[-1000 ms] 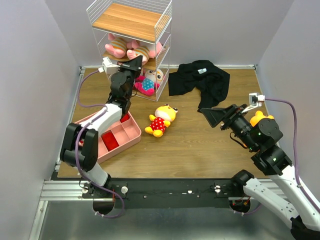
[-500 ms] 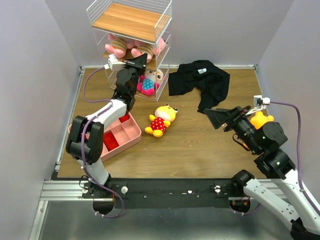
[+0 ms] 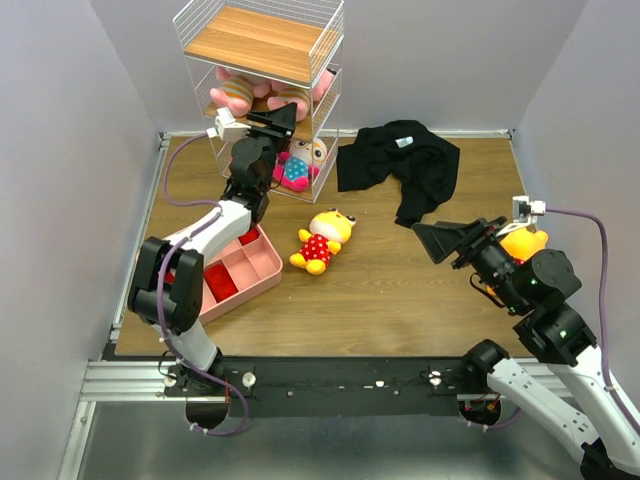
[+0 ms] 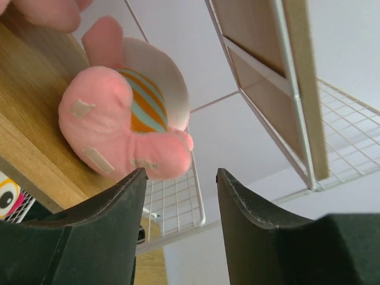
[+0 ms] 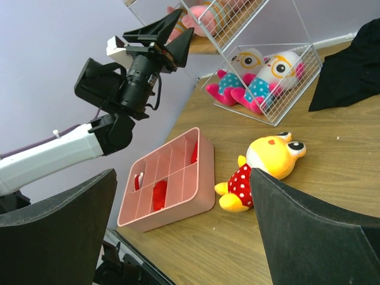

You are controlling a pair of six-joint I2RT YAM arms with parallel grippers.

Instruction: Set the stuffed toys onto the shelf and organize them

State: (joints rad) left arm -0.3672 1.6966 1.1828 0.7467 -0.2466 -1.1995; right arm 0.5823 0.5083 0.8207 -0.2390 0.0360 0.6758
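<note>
The shelf (image 3: 262, 60) is a white wire rack with wooden boards at the back left. Two pink striped stuffed toys (image 3: 240, 95) lie on its middle tier. Two white-faced ones with glasses (image 3: 300, 162) sit in the bottom tier. My left gripper (image 3: 283, 118) is open at the middle tier's front. In the left wrist view a pink toy (image 4: 124, 124) rests on the board just past the left fingertip, with nothing between the jaws (image 4: 178, 178). A yellow toy in red polka dots (image 3: 322, 240) lies on the table. My right gripper (image 3: 440, 238) hangs open and empty to its right.
A pink compartment tray (image 3: 262, 272) lies left of the yellow toy, beneath the left arm. A black garment (image 3: 405, 165) is bunched at the back, right of the shelf. Another yellow toy (image 3: 522, 240) peeks out behind the right arm, near the right wall.
The left gripper shifted slightly at the middle tier and opened its jaws, leaving the pink toy free on the board. The right arm drifted a little to the near right.
</note>
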